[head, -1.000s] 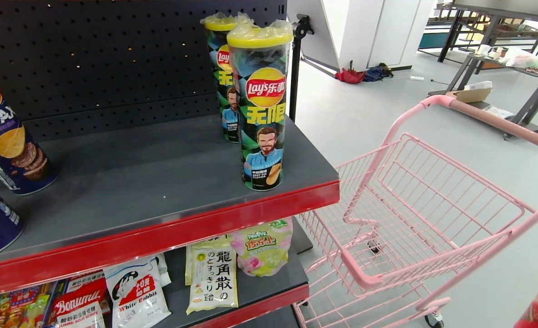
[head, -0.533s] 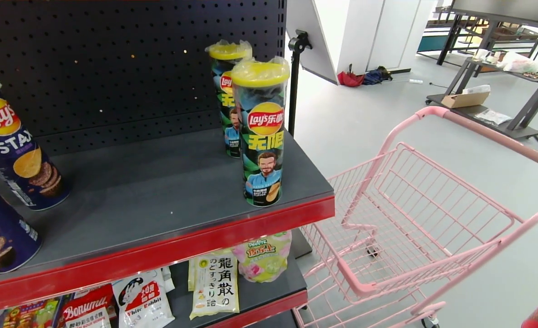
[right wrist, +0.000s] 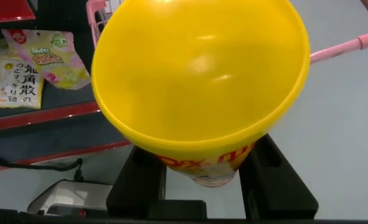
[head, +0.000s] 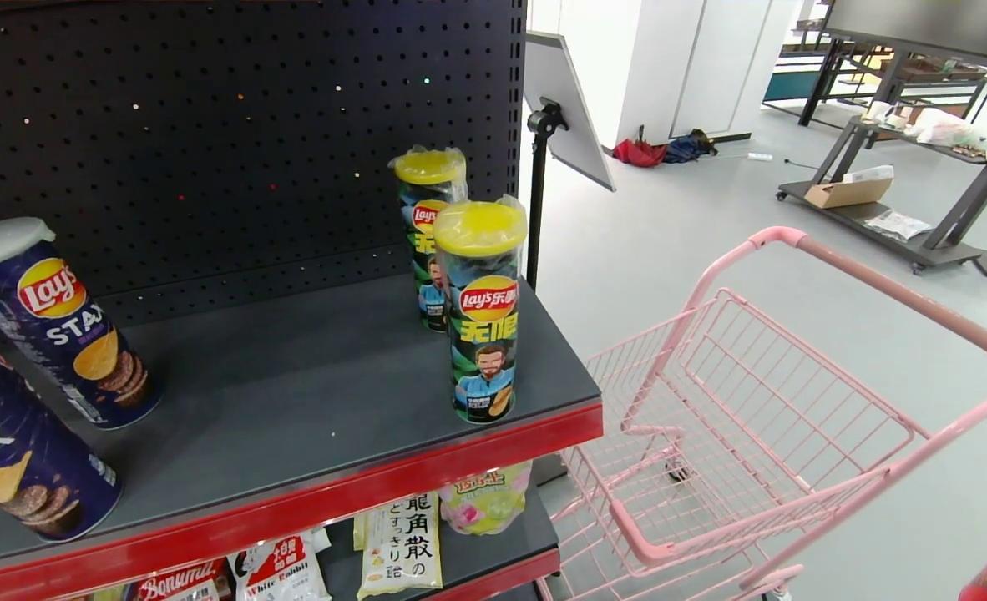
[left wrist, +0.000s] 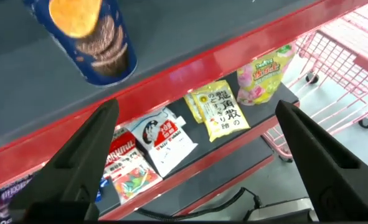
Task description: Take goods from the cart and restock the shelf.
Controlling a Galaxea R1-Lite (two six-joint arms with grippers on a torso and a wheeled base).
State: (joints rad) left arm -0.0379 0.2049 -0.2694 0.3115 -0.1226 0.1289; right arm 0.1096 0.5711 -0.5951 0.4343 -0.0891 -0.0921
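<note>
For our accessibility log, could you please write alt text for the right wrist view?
The right gripper clamps a yellow-lidded can from both sides, seen from above its lid. Beyond it are snack bags on a lower shelf and a pink cart rail.

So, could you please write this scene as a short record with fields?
shelf top: four upright cans
right end: front can, green with a yellow lid, near the red edge; back can, same kind, near the pegboard
left end: blue can at the back; second blue can nearer the edge
lower shelf: snack bags
cart: pink wire, right of the shelf, no goods seen inside
left gripper: open, holds nothing
right gripper: shut on the held can, which has a yellow lid
</note>
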